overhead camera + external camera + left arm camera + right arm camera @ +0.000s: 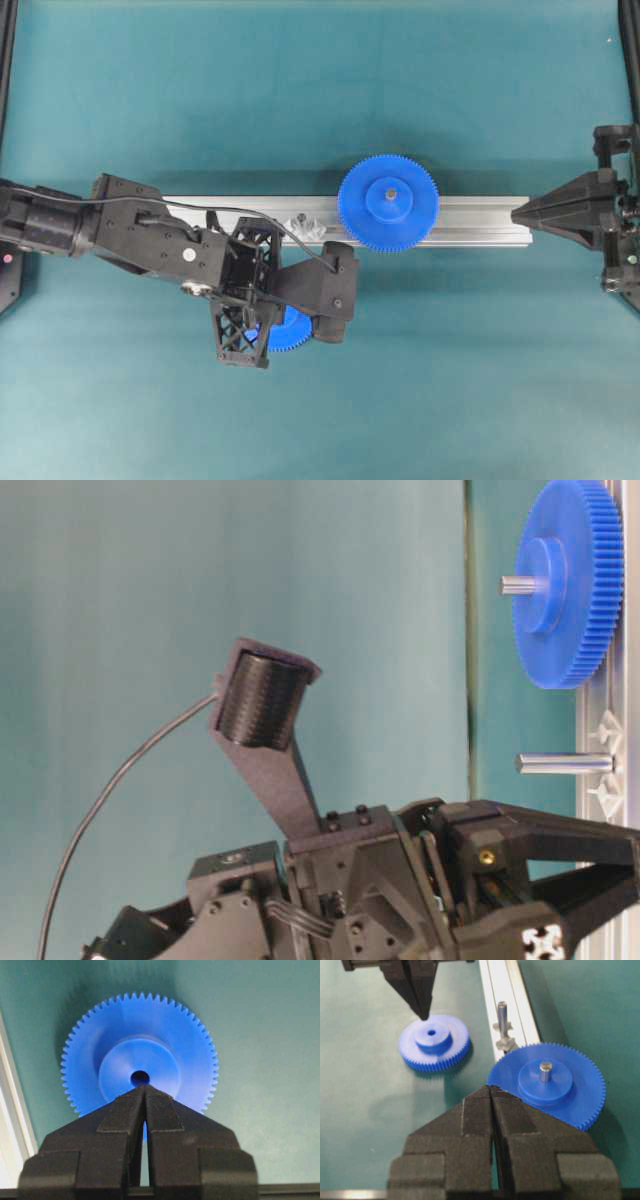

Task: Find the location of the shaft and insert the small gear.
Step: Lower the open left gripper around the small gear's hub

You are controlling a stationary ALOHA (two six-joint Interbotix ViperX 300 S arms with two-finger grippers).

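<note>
Blue small gear (pixel 139 1072) lies flat just below the left end effector's (pixel 144 1089) closed, empty tips.

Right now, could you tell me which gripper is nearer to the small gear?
The left. The left gripper hangs shut right over the small gear, tips by its hub. The right gripper sits shut at the rail's far end, beyond the larger gear.

Left hand (pixel 422 1010) pointing down, fingers pressed together, right hand (pixel 492 1091) closed, held back
</note>
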